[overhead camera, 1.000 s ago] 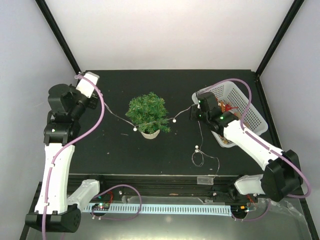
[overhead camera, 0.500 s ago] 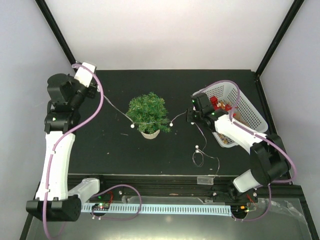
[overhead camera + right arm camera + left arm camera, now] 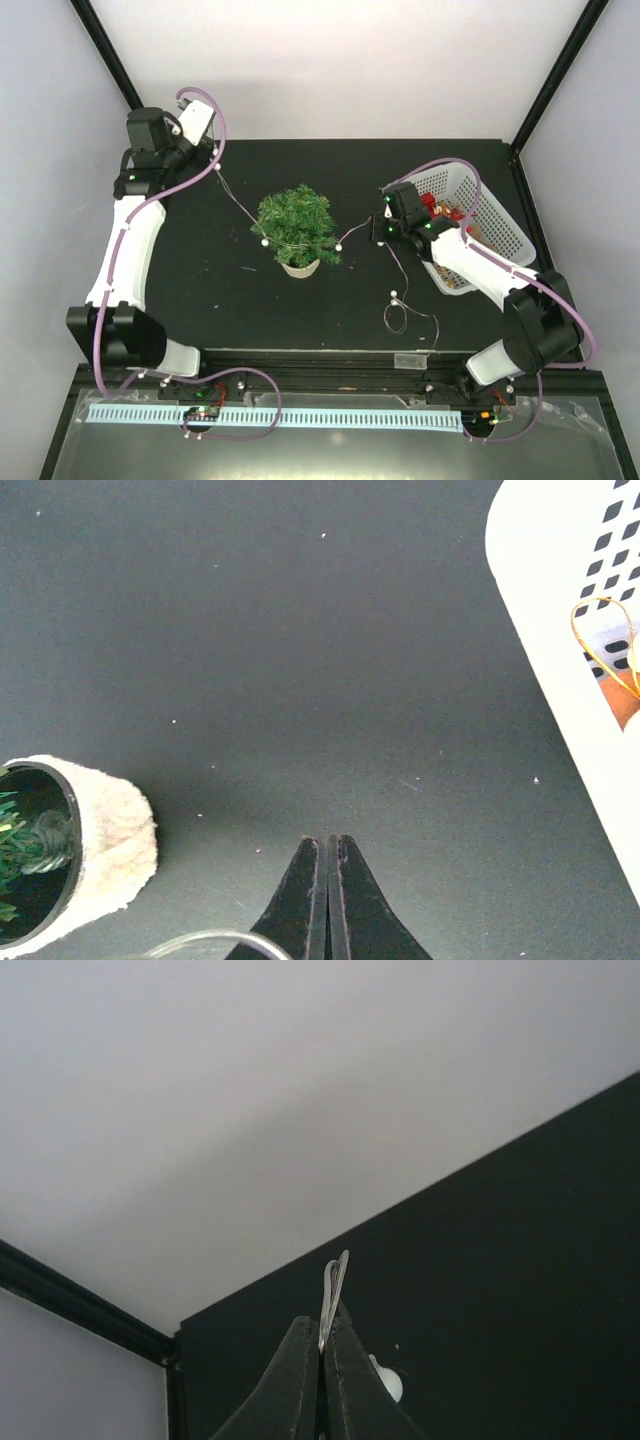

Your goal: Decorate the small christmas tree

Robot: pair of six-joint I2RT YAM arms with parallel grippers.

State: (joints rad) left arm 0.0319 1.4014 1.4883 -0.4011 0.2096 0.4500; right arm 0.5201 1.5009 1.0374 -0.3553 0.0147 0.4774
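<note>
Small christmas tree stands upright in its whitish pot near the middle of the black table. A thin bead strand runs from the left gripper, up and to the left of the tree, across the branches to the right gripper, just right of the tree. The rest of the strand lies looped on the table, right of the tree and nearer the arm bases. A white perforated basket sits well to the right of the tree, beyond the right gripper.

Left wrist view: jaws fully closed, a narrow loop of strand pinched between the fingertips; one white bead hangs just beside them.

Right wrist view: jaws pressed flat together, an arc of strand showing at their left near the lower edge. The tree's pot is at lower left, the basket wall at upper right.
</note>
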